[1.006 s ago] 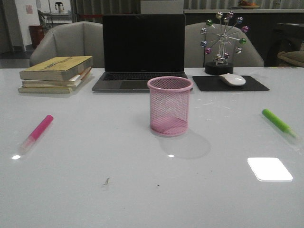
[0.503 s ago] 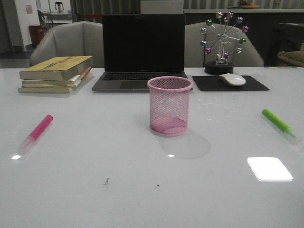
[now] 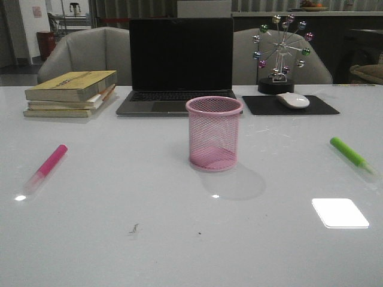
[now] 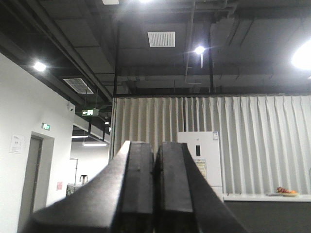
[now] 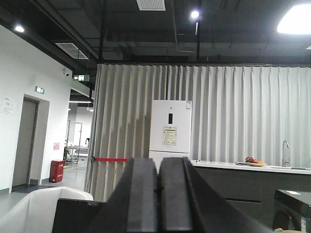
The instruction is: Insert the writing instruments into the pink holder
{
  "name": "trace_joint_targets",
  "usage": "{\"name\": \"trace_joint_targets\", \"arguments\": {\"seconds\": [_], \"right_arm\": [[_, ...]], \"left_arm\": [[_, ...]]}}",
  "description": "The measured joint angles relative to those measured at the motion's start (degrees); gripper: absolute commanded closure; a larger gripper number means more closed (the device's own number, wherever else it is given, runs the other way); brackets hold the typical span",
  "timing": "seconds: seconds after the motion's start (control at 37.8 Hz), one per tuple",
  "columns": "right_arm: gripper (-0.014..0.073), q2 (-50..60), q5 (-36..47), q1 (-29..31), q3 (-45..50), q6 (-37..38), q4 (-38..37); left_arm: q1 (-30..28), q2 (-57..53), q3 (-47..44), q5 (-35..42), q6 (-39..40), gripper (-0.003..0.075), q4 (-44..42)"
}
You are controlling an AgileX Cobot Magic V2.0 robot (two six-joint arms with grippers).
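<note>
The pink holder (image 3: 214, 133), a round wire-mesh cup, stands upright and empty at the table's middle in the front view. A pink marker (image 3: 46, 166) with a clear cap lies flat at the left. A lime green marker (image 3: 352, 155) lies flat at the right. Neither arm shows in the front view. My left gripper (image 4: 155, 150) is shut with its fingers pressed together, holding nothing, and points up at the room's curtain and ceiling. My right gripper (image 5: 158, 167) is likewise shut and empty, aimed at the far room. Neither wrist view shows the table.
Behind the holder sits an open black laptop (image 3: 178, 66). A stack of books (image 3: 70, 92) lies at the back left. A white mouse (image 3: 292, 100) on a black pad (image 3: 289, 106) and a ball ornament (image 3: 280, 51) stand at the back right.
</note>
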State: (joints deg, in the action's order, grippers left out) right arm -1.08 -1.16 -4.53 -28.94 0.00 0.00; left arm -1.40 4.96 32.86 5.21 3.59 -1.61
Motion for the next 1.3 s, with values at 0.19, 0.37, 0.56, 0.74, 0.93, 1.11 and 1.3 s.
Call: {"name": "trace_joint_targets", "arguments": {"seconds": [0.19, 0.37, 0.56, 0.74, 0.93, 1.11, 1.3], "right_arm": [[0.0572, -7.82, -3.92, 0.0, -7.63, 0.0, 0.0], [0.0572, -16.4, -10.11, 0.0, -13.68, 0.0, 0.0], [0.0572, -25.31, -22.19, 0.0, -15.61, 0.0, 0.0], [0.0572, -31.61, -34.4, 0.0, -15.61, 3.67, 0.0], [0.0572, -37.01, -39.49, 0.0, -15.61, 5.31, 0.0], [0.0572, -41.11, -39.71, 0.0, -15.61, 5.53, 0.0], [0.0572, -42.9, -40.1, 0.0, -15.61, 5.53, 0.0]], "left_arm": [[0.0, 8.27, 7.88, -4.6, 0.0, 0.0629, -0.52], [0.0, 16.44, 15.16, -15.16, 0.0, 0.0629, -0.19], [0.0, 22.67, 17.45, -26.33, 0.0, 0.0629, 4.97], [0.0, 26.32, 16.63, -35.58, -4.1, 0.0629, 6.18], [0.0, 27.53, 11.43, -36.39, -8.43, 0.0629, 6.17], [0.0, 27.88, 6.51, -35.92, -8.85, 0.0629, 6.2], [0.0, 27.88, 5.95, -33.02, -8.94, 0.0623, 6.91]]}}
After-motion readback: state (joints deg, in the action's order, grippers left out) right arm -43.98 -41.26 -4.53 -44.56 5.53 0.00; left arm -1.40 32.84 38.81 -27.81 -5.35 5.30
